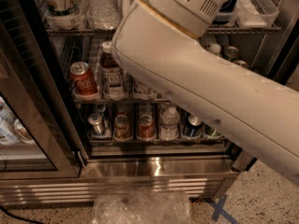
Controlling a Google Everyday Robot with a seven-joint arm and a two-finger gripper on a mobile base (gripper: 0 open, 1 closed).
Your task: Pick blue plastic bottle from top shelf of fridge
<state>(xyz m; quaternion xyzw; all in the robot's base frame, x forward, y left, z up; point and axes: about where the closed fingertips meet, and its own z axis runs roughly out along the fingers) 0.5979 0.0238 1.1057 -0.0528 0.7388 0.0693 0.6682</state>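
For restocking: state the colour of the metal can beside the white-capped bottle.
Red: the metal can, camera view; gripper hidden behind white arm.

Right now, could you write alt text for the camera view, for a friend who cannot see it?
A thick white robot arm crosses the front of a fridge, its gripper out of view. Behind it, a clear plastic bottle of brown drink stands beside a red cola can; more cans sit on the shelf below.
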